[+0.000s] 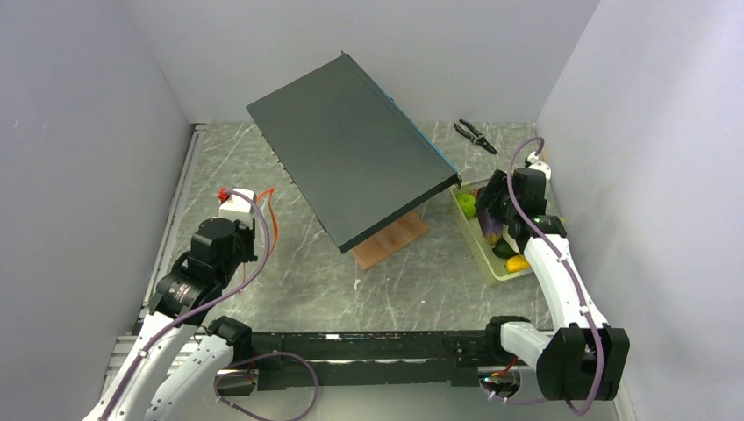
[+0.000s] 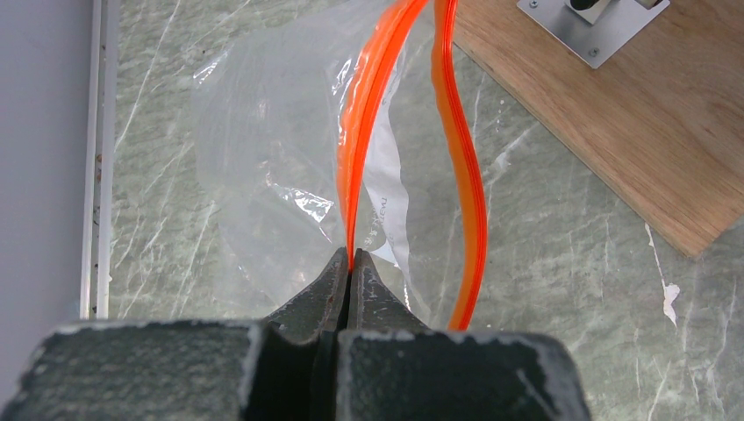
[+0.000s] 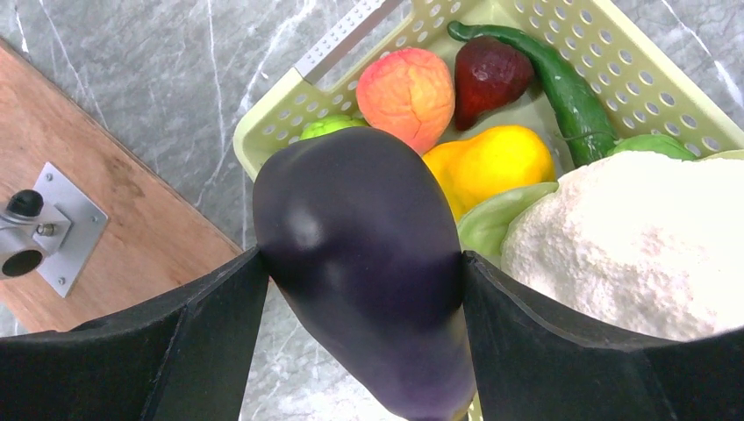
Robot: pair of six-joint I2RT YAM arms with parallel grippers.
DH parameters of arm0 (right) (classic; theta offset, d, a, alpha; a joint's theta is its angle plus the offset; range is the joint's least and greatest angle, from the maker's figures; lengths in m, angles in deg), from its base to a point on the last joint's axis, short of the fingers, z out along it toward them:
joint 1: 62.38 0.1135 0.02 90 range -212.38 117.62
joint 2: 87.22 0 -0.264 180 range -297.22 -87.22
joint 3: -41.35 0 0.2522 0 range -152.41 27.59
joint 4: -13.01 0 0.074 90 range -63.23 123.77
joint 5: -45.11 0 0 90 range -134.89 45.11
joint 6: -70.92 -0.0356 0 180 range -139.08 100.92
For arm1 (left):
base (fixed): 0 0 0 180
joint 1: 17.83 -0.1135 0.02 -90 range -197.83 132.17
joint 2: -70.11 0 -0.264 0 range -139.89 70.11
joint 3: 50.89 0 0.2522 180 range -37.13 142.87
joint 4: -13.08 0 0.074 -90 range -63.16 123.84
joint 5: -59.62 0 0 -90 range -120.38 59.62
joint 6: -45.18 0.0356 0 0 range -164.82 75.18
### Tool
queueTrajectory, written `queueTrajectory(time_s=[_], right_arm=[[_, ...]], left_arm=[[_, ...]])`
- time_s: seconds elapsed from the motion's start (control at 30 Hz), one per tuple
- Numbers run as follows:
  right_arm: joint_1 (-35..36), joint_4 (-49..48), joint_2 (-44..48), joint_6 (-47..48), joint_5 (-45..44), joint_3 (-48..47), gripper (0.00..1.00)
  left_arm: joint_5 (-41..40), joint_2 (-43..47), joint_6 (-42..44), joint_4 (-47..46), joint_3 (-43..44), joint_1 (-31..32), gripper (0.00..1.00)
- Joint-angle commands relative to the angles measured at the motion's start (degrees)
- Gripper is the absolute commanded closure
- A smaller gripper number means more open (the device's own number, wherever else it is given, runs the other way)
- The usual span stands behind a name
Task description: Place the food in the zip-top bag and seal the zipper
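Where the bag is: the zip-top bag [image 2: 263, 158] hangs from the left pincer above the bench [image 2: 561, 289] near its left edge, clear and crinkled, with its mouth parted.
Zipper: the orange-red zipper [image 2: 364, 132] shows as two strips standing apart, and the left strip runs down into the fingertips.
Left pincer: the left pincer [image 2: 351, 263] is closed tight on that left strip, its jaws pressed together.
Right pincer: the right pincer [image 3: 360, 263] is clamped on the dark purple eggplant [image 3: 364, 219], with one finger on each flank.
Tray: the pale green tray [image 3: 289, 101] sits near the bench's right edge.
Food in tray: a peach [image 3: 405, 88], a red piece [image 3: 487, 74], a yellow piece [image 3: 491, 162], a long green vegetable [image 3: 561, 83], a lime [image 3: 329, 127] and a white cauliflower [image 3: 640, 237].
Overhead view only: a dark panel [image 1: 351, 171] tilts above the bench's middle, and black pliers [image 1: 475, 134] lie near the far right corner.
Wrist views only: the pinch on the zipper, the separate foods, and a metal bracket [image 3: 53, 228] screwed to the wooden board [image 3: 105, 175].
Writing: faint grey print on the bag beside the pinched strip is too small to read.
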Motion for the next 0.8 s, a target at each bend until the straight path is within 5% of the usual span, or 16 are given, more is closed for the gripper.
queueTrajectory(time_s=[0.0, 0.43, 0.77], right_arm=[[-0.05, -4.18, -0.3, -0.02, -1.14, -0.19, 1.0], [-0.08, -5.67, -7.35, -1.62, 1.63, -2.53, 1.0], [-0.18, -1.95, 2.04, -2.48, 4.35, -5.62, 1.0]], left_arm=[[-0.66, 0.55, -0.27, -2.38, -0.41, -0.15, 1.0], [0.02, 0.02, -0.21, -2.33, -0.23, -0.15, 1.0], [-0.3, 0.04, -0.76, -1.91, -0.07, -0.15, 1.0]])
